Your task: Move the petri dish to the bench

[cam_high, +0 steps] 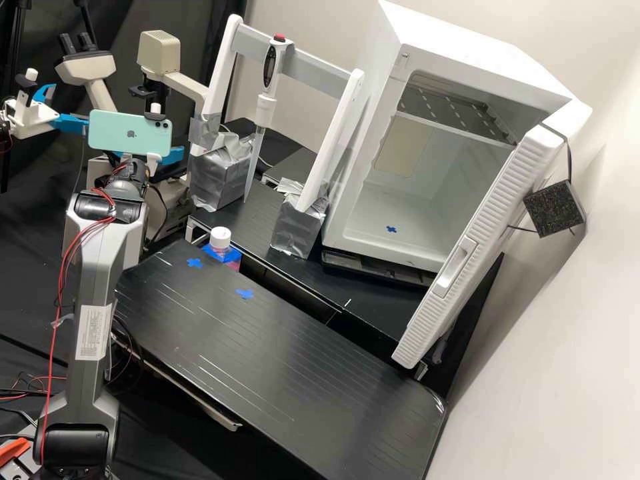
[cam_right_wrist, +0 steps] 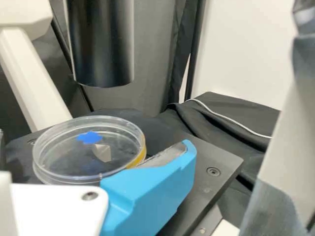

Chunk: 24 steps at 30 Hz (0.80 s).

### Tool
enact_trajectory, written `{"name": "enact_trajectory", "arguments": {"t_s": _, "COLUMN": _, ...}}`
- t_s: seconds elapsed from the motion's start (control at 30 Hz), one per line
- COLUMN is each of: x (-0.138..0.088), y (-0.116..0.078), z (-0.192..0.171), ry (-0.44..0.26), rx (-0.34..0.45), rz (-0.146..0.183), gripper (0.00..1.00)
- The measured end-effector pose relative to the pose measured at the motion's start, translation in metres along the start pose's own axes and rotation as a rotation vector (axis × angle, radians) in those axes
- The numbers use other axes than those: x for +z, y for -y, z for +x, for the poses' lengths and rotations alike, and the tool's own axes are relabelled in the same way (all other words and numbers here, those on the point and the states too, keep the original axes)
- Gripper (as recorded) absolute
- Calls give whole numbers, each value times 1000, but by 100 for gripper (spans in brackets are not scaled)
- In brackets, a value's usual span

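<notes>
In the high view, my gripper (cam_high: 173, 156) is at the microscope at the back left, largely behind the phone. The wrist view shows the clear round petri dish (cam_right_wrist: 74, 168) lying flat on the microscope's dark stage, under a black cylinder. There my gripper (cam_right_wrist: 147, 194) is open, one blue finger low beside the dish's rim. Whether that finger touches the rim, I cannot tell. Its other finger is hidden. The black bench (cam_high: 267, 360) bears two blue tape marks (cam_high: 245, 293).
A pink bottle with a white cap (cam_high: 220, 237) stands at the bench's back edge. Behind are a pipette (cam_high: 265, 110) on a white frame and an open white incubator (cam_high: 373, 220). Another arm's white gripper (cam_high: 30, 120) is at the far left.
</notes>
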Motion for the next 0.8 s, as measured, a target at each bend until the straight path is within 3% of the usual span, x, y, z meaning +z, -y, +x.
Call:
{"name": "enact_trajectory", "arguments": {"t_s": 0.13, "x": -3, "y": 2, "z": 1, "ry": 10, "rx": 6, "rz": 2, "gripper": 100}}
{"name": "enact_trajectory", "arguments": {"t_s": 0.37, "x": -8, "y": 5, "z": 4, "ry": 15, "rx": 11, "rz": -37, "gripper": 100}}
{"name": "enact_trajectory", "arguments": {"t_s": 0.8, "x": -3, "y": 8, "z": 8, "ry": 52, "rx": 10, "rz": -34, "gripper": 100}}
